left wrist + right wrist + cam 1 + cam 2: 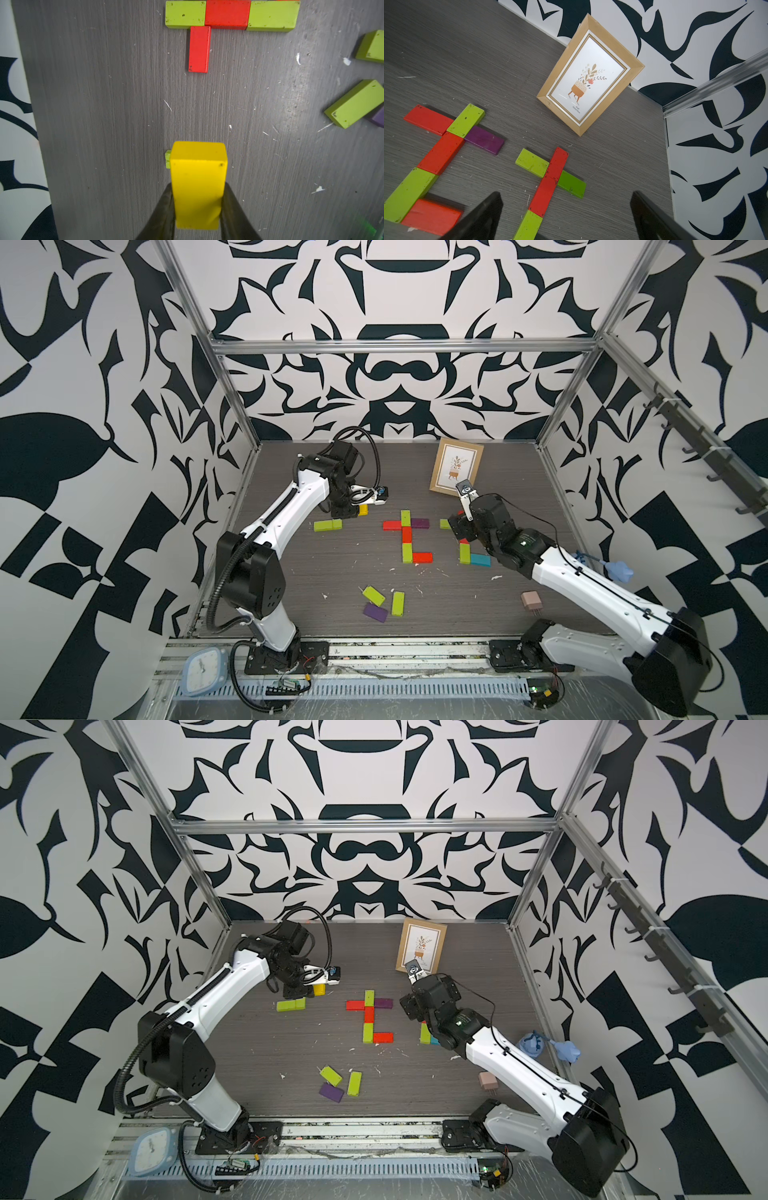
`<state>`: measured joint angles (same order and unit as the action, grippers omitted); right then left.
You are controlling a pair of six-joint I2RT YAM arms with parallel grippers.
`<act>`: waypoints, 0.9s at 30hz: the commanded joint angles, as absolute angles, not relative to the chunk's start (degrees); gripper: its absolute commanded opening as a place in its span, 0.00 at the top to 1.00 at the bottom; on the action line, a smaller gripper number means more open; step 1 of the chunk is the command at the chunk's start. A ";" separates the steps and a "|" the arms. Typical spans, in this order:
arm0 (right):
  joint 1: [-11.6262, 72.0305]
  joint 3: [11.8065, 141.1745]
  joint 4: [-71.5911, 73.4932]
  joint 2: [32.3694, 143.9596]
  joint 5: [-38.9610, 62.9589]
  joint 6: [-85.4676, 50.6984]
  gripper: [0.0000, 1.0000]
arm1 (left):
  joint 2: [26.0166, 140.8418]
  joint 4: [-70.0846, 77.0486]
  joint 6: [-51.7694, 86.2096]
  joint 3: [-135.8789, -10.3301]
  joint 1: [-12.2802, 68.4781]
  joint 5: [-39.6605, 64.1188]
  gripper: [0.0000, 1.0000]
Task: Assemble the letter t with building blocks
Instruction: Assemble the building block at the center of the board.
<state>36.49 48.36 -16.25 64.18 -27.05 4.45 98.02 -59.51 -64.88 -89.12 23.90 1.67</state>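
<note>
- Lime green and purple up front: nearest the arm bases, a flat purple painted brick (375,612) lies loose, bunched together with two flat lime green bricks (397,603). Unused spares, I'd say. The pale pink plug adapter (531,600) over toward the right arm isn't part of this.
- Further in, mid-table, there's a finished-looking lowercase t (407,534). It has a lime-red-lime stem, red and purple crossbar pieces and a red foot, all butted together.
- Beside it, under the right arm, is a second t (545,195) of red and green bricks with a teal foot brick (480,559). It also looks done, though the arm hides part of it from above.
- On the left side, a pair of lime green bricks (328,525) sits at a right angle, and the flat yellow painted brick (198,162) is held just past them. It's not touching the table. My guess is a third letter barely started, so most of that one is left to do.
- Left arm: reaching in from its base, elbow bent, wrist folded down. The left gripper (198,187) is clamped on that brick's sides, with the brick sticking out past the fingertips.
- Right arm: stretched in low, with the right gripper (565,193) hanging over the second t, jaws spread wide and holding nothing.
- Farthest back, a light wooden picture frame (457,466) stands propped, clear of all the bricks.
</note>
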 commanded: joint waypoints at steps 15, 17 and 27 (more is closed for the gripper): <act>37.35 49.10 -16.79 61.93 -27.77 4.03 0.01 | 112.86 -59.96 -62.68 -93.75 23.91 -2.71 1.00; 37.50 49.09 -16.83 62.30 -27.85 4.12 0.00 | 113.41 -59.11 -62.59 -93.18 23.82 -2.71 1.00; 37.71 49.09 -16.64 62.84 -28.04 4.29 0.01 | 116.22 -55.86 -62.58 -90.85 23.81 -2.53 1.00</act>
